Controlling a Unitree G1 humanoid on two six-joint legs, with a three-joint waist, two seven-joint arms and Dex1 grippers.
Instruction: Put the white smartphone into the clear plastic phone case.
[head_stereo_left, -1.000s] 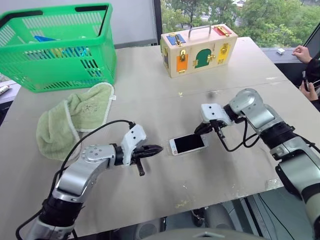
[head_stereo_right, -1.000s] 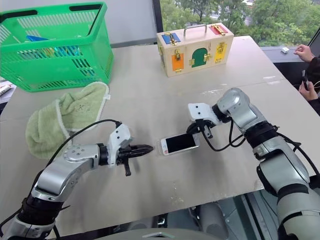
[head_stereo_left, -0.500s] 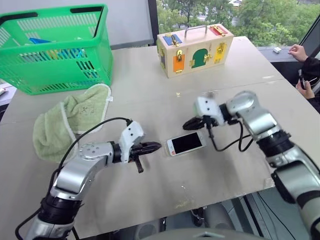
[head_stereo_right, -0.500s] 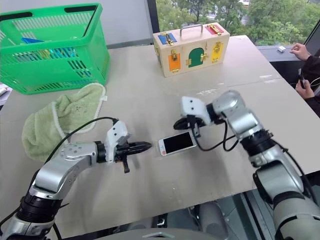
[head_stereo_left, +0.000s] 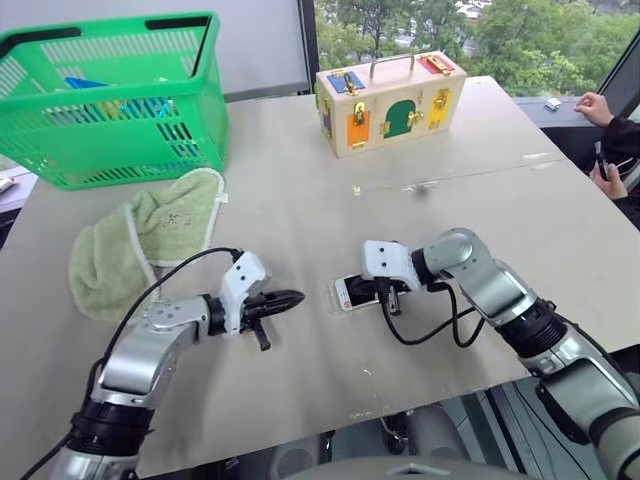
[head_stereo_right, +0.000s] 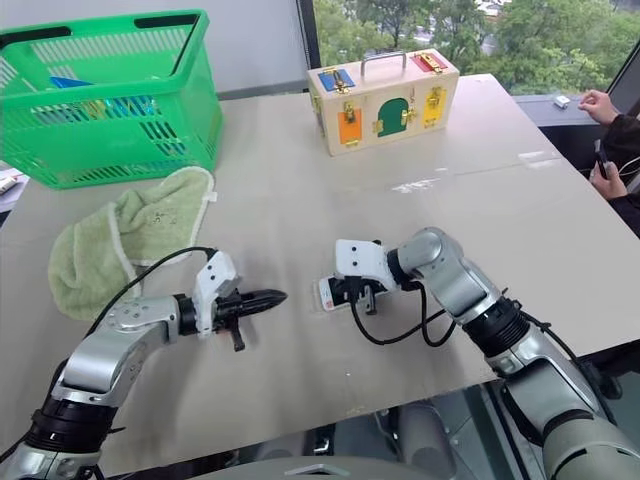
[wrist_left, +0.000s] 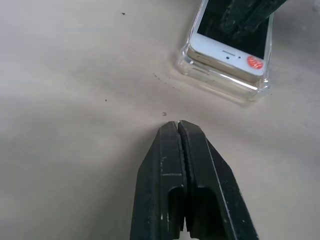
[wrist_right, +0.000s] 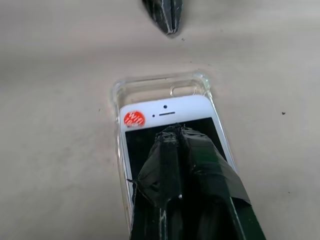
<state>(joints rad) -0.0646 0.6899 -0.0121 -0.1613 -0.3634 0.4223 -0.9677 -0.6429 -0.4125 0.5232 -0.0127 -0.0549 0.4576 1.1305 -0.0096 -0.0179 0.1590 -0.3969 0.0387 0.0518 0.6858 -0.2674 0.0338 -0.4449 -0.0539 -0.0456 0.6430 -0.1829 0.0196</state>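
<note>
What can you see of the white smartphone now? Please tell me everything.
The white smartphone lies flat, screen up, on the clear plastic phone case, not fully seated: the case's top end extends past it. It has a black screen, a white bezel and a red round sticker. The shut right gripper is over its screen.

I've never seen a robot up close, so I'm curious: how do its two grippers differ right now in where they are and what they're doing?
The right gripper rests its tip on the screen of the white smartphone, which lies in the clear plastic phone case; the left gripper touches neither and is over bare table. The right gripper comes at the phone from one end, the left gripper points at its other end. Both have their two black fingers shut and hold nothing.
</note>
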